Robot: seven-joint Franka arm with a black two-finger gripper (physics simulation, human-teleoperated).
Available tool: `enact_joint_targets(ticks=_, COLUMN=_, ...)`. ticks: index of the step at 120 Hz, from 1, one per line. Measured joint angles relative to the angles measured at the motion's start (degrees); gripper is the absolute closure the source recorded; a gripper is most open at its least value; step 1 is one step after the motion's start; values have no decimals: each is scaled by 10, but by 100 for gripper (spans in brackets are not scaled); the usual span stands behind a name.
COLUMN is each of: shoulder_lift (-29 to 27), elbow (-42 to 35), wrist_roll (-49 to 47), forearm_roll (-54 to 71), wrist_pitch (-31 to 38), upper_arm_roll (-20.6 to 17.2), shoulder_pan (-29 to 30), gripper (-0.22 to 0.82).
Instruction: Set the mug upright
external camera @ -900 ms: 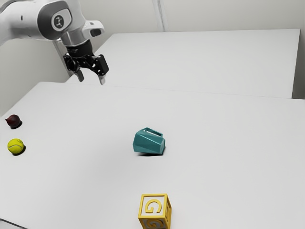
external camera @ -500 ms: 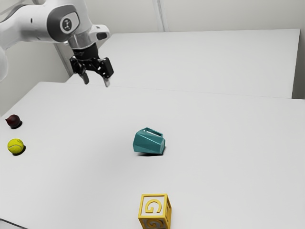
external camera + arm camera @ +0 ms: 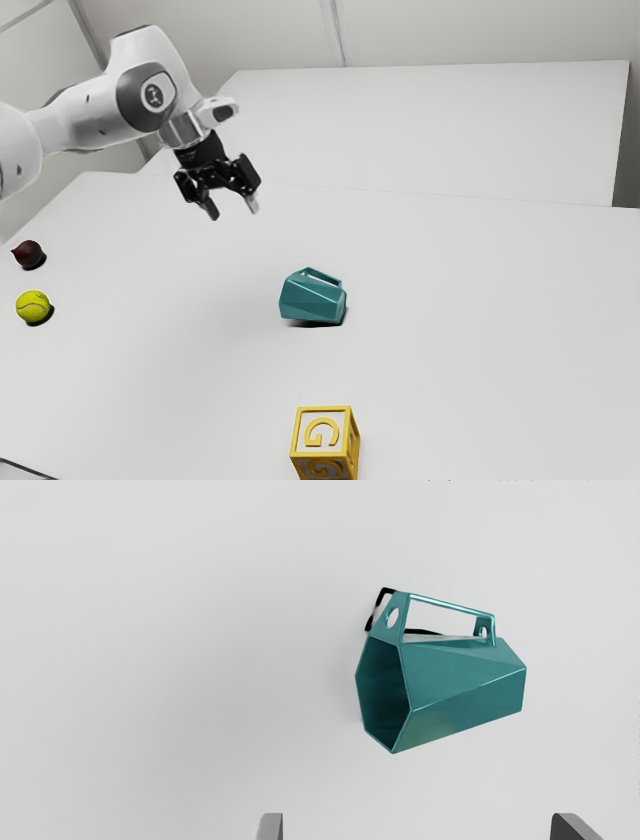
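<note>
My gripper [image 3: 232,208] hangs above the table in the exterior view, up and to the exterior view's left of the mug, holding nothing. In the wrist view the gripper [image 3: 417,826] has its two fingertips wide apart with bare table between them. The teal faceted mug [image 3: 312,299] lies on its side on the table, its handle turned upward in the exterior view. In the wrist view the mug [image 3: 460,680] shows its dark open mouth and its handle, apart from the fingers.
A yellow-framed letter block [image 3: 325,445] stands at the exterior view's bottom, on the white table [image 3: 480,350]. Toward the exterior view's left edge are a tennis ball [image 3: 33,307] and a small dark red object [image 3: 28,254]. A pale panel [image 3: 430,130] rises beyond the table.
My gripper has come lower and toward the exterior view's right, nearer the mug, its fingers still apart. The mug and the other objects have kept their places.
</note>
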Motion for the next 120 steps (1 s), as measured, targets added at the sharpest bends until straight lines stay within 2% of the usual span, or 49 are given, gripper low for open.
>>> enact_joint_targets(ticks=20, shoulder_lift=13, elbow=-55, wrist_roll=24, forearm_roll=-68, wrist_pitch=68, upper_arm_roll=1, shoulder_pan=0, gripper=2)
enact_joint_targets(ticks=55, shoulder_lift=48, elbow=-102, wrist_roll=96, forearm_roll=-216, wrist_pitch=157, upper_arm_roll=7, shoulder_pan=0, gripper=2)
enact_joint_targets(ticks=120, shoulder_lift=65, elbow=-200, wrist_roll=257, forearm_roll=-469, wrist_pitch=211, upper_arm_roll=9, shoulder_pan=4, gripper=2)
